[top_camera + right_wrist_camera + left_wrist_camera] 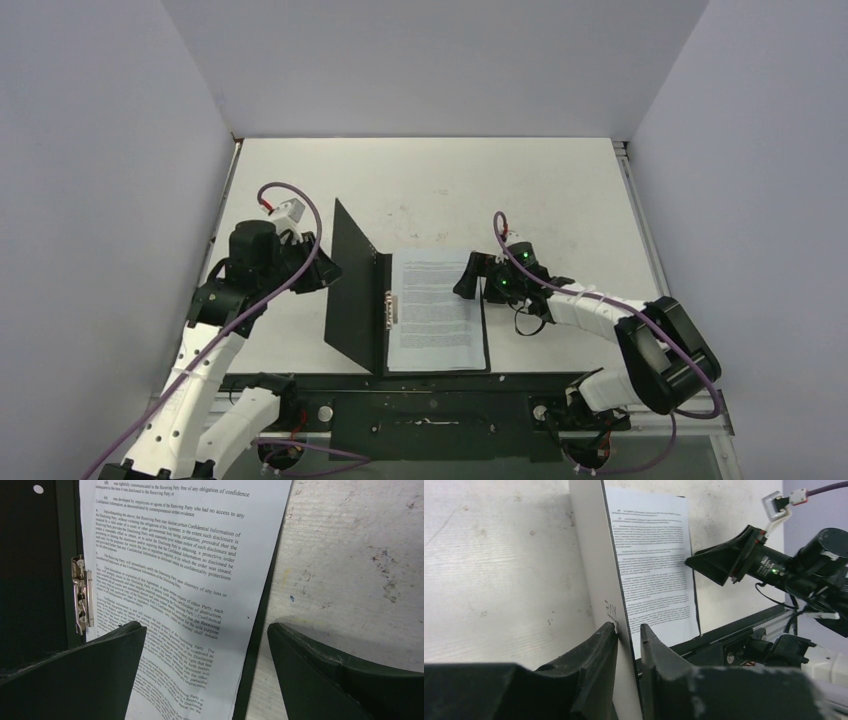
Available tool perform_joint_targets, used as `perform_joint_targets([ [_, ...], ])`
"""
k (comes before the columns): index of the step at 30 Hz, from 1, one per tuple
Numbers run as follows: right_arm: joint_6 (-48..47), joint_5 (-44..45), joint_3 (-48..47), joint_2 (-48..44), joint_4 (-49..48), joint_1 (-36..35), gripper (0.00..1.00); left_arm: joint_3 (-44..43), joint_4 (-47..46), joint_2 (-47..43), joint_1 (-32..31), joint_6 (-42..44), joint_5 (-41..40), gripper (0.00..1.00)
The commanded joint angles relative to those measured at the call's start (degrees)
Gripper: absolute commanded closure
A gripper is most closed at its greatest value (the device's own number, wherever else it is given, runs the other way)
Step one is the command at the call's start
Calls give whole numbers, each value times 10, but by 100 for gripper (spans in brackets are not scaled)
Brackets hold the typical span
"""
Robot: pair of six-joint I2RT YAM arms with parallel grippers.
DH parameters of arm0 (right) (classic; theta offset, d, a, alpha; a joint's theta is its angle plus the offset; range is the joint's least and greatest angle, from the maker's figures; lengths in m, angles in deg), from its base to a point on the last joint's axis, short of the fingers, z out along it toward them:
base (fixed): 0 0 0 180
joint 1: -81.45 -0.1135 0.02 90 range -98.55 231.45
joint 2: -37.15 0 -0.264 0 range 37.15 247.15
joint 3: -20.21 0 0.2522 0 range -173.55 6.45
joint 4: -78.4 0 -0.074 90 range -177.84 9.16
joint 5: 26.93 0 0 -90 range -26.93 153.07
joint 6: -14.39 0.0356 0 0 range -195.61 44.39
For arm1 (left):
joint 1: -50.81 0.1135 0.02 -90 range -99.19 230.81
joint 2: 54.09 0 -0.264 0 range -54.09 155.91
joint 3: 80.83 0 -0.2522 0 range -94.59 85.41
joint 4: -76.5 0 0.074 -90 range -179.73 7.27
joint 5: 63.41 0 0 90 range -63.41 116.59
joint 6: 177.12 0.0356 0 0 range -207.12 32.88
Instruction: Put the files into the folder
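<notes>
1. on the white table (pixel 430 180), seen from above, the folder (pixel 352 290) lay open near the arm bases, with its left cover raised steeply and its right half flat. the files (pixel 435 310) lay on that flat black half, just beside the metal clip (pixel 390 308) at the spine. the left gripper (pixel 325 272) sat at the raised cover's outer edge, and the right gripper (pixel 468 280) hovered at the files' right edge.
2. from the left wrist, the left gripper (pixel 629 630) straddled the cover's edge. one finger (pixel 599 650) touched the pale outer face and the other stood a sliver off the black inner face. i could not tell whether the cover was pinched or let go. the files (pixel 654 555) showed beyond the cover.
3. from the right wrist, the right gripper (pixel 207 627) had its jaws spread wide and grasped nothing. one finger (pixel 100 665) hung above the printed files (pixel 170 555) and the other above bare table, with the folder's right edge between them.
</notes>
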Motion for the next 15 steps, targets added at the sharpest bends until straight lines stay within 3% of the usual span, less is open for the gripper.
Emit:
perform_joint_targets([
  [1, 22, -27, 28, 20, -12, 1, 0, -11, -86, 0, 2, -24, 64, 74],
  [9, 30, -33, 34, 19, -30, 0, 0, 48, -268, -2, -5, -114, 183, 48],
  [15, 36, -31, 39, 4, -33, 0, 0, 114, -431, 9, -37, -214, 198, 33],
])
